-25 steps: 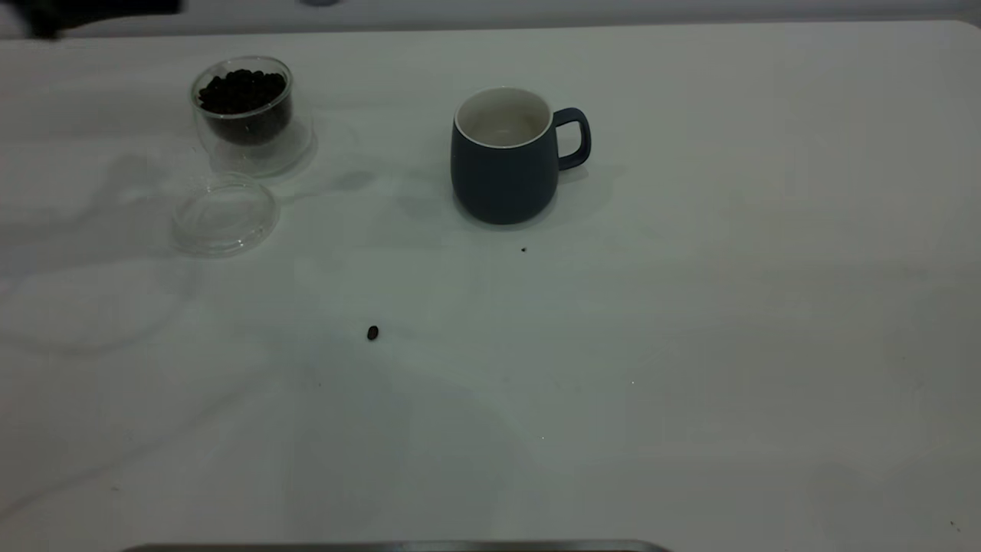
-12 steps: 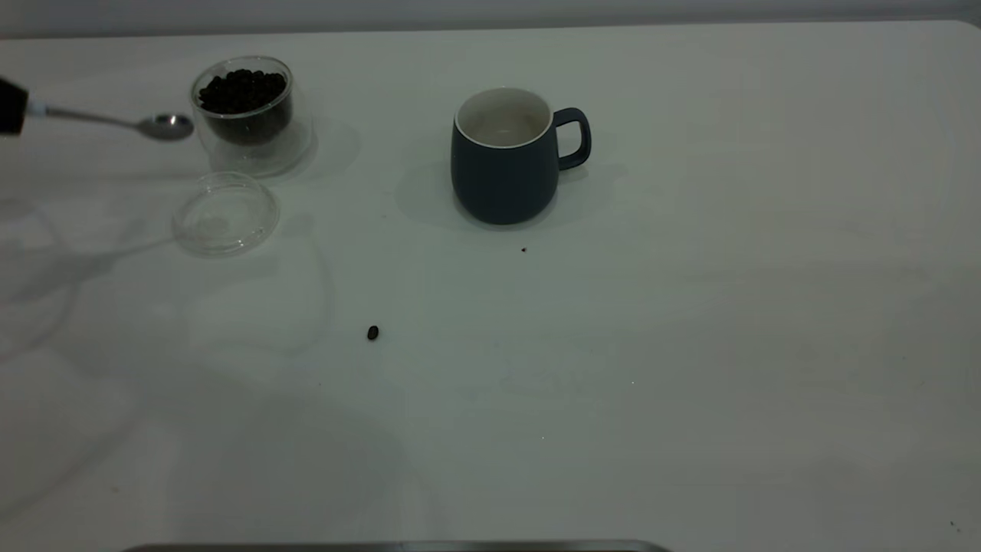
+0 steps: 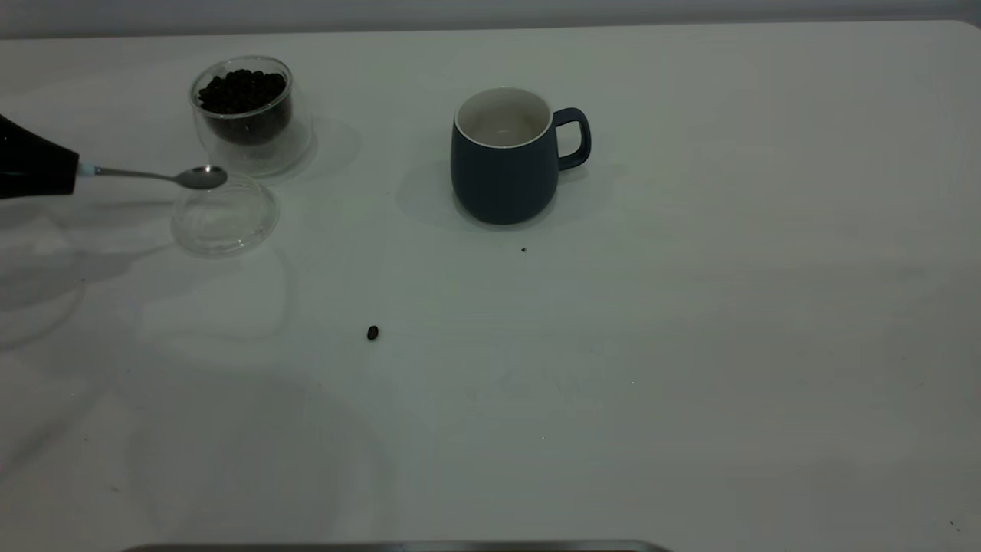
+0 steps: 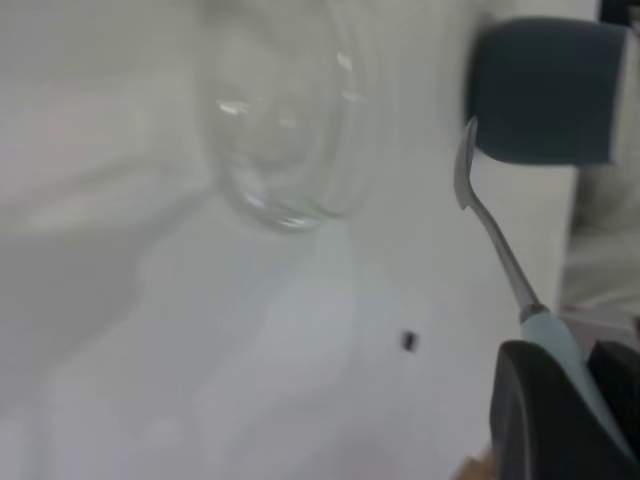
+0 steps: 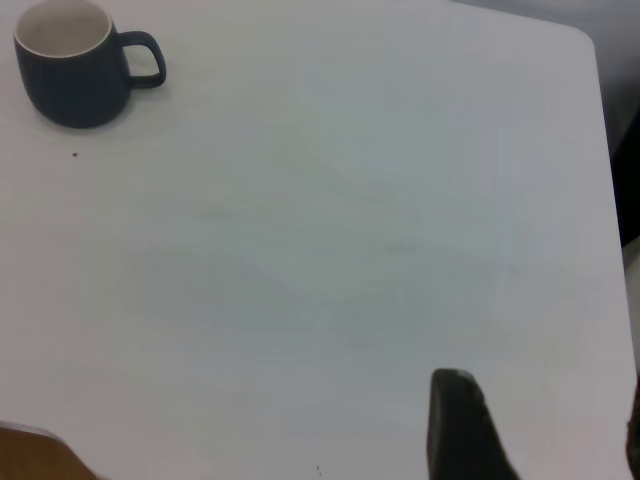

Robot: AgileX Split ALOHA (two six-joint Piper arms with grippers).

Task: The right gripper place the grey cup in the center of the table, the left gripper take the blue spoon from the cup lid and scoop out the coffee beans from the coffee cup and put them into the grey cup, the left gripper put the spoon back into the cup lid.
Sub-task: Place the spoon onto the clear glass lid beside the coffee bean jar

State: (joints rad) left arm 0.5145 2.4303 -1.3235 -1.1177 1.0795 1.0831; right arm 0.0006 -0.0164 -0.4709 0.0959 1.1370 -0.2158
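At the left edge of the exterior view, the left claw [image 3: 34, 165] is clamped on the pale handle of the blue spoon [image 3: 165, 176]. The spoon reaches out level to the right, and its steel bowl hangs over the upper rim of the clear cup lid [image 3: 224, 215]. Just above the lid, in the upper left of the frame, stands the coffee cup [image 3: 244, 111], full of dark coffee beans [image 3: 241, 90]. The grey cup [image 3: 506, 157] sits upper centre on the white desk [image 3: 690, 345], its white inside showing no beans. One stray bean [image 3: 372, 333] lies alone lower down.

The step in hand looks like returning the spoon to the lid. The next move calls for lowering the bowl inside the rim, then releasing.

Half a second ago the spoon bowl was higher in the frame, beside the coffee cup; now it is lower and farther right. The right claw [image 5: 540, 440] is parked off to the side, and it is part open.
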